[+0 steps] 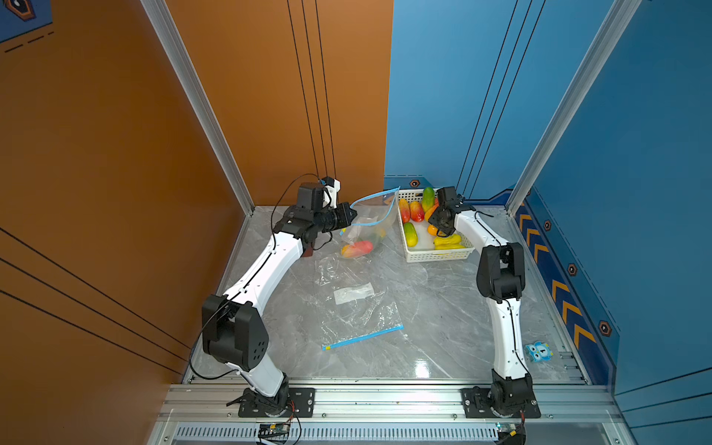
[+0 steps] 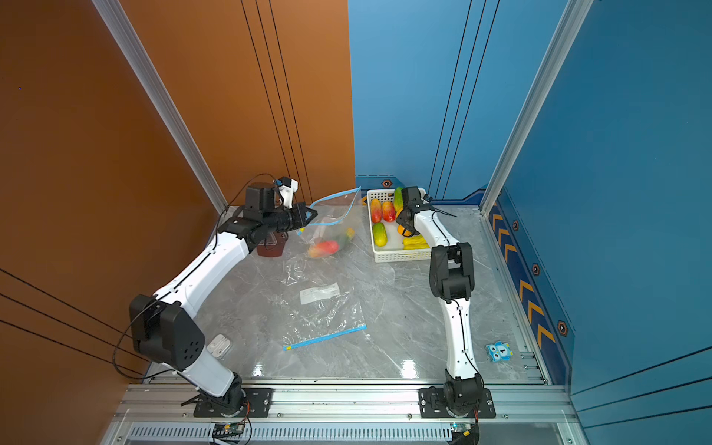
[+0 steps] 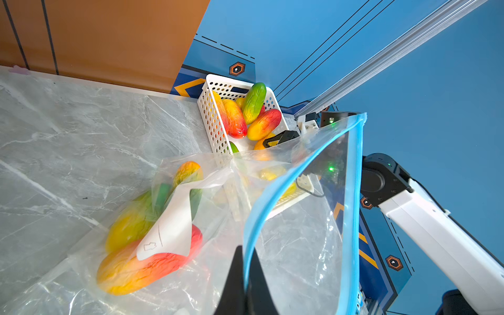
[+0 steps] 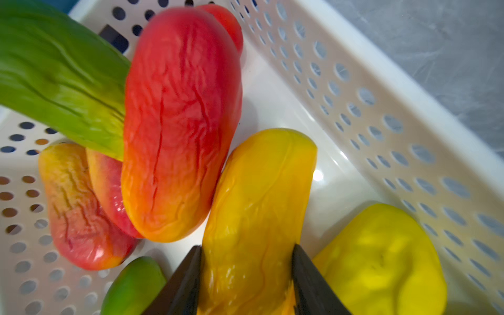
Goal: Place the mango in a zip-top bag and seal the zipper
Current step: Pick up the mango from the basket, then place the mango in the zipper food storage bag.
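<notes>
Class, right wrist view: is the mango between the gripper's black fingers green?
No, the right gripper clasps a wrinkled yellow-orange mango in the white perforated basket.

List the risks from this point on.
1. The right hand grips the yellow mango near one end, so it may slip or pivot when lifted.
2. The red mango leans against it and may roll or be dragged along in the basket.
3. The left hand pinches the bag at a single rim spot, so the mouth may sag shut.
</notes>
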`<action>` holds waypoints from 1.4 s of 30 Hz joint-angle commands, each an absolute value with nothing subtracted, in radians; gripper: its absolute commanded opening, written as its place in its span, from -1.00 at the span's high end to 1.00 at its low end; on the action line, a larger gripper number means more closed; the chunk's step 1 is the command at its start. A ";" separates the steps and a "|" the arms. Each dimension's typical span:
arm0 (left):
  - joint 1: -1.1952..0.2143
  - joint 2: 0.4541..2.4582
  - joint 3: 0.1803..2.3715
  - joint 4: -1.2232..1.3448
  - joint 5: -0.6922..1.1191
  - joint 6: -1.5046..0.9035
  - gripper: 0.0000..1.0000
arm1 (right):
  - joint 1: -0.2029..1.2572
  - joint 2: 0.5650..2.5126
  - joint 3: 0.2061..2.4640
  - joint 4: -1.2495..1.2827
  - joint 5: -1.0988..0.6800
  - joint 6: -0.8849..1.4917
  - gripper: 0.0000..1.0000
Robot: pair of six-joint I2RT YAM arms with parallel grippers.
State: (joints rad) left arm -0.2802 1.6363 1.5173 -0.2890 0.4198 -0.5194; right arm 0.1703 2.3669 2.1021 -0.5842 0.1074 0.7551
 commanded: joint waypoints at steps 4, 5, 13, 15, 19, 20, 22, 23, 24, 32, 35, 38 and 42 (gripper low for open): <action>-0.268 1.609 1.499 -0.290 0.417 -0.507 1.00 | 0.160 2.127 1.947 -0.501 0.053 0.713 0.13; -0.268 1.609 1.499 -0.290 0.415 -0.507 1.00 | 0.158 2.098 1.915 -0.480 0.047 0.713 0.13; -0.277 1.617 1.514 -0.290 0.431 -0.514 1.00 | 0.198 1.749 1.506 0.047 -0.145 0.699 0.25; -0.281 1.622 1.519 -0.290 0.431 -0.515 1.00 | 0.232 1.701 1.467 0.144 -0.189 0.686 0.25; -0.285 1.635 1.531 -0.290 0.440 -0.524 1.00 | 0.330 1.669 1.449 0.289 -0.271 0.635 0.26; -0.285 1.639 1.535 -0.290 0.439 -0.525 1.00 | 0.353 1.668 1.444 0.324 -0.280 0.624 0.26; -0.287 1.645 1.543 -0.290 0.440 -0.532 1.00 | 0.408 1.670 1.423 0.435 -0.310 0.578 0.26; -0.287 1.647 1.550 -0.290 0.442 -0.533 1.00 | 0.428 1.675 1.421 0.456 -0.305 0.562 0.26; -0.288 1.651 1.559 -0.291 0.445 -0.535 1.00 | 0.447 1.684 1.433 0.462 -0.297 0.551 0.26; -0.285 1.660 1.605 -0.291 0.442 -0.556 1.00 | 0.542 1.762 1.494 0.428 -0.324 0.424 0.23; -0.277 1.664 1.622 -0.291 0.450 -0.570 1.00 | 0.549 1.783 1.479 0.418 -0.302 0.387 0.20; -0.274 1.665 1.629 -0.292 0.452 -0.580 1.00 | 0.548 1.802 1.479 0.402 -0.295 0.336 0.05; -0.270 1.667 1.629 -0.291 0.453 -0.581 1.00 | 0.553 1.784 1.436 0.458 -0.327 0.266 -0.45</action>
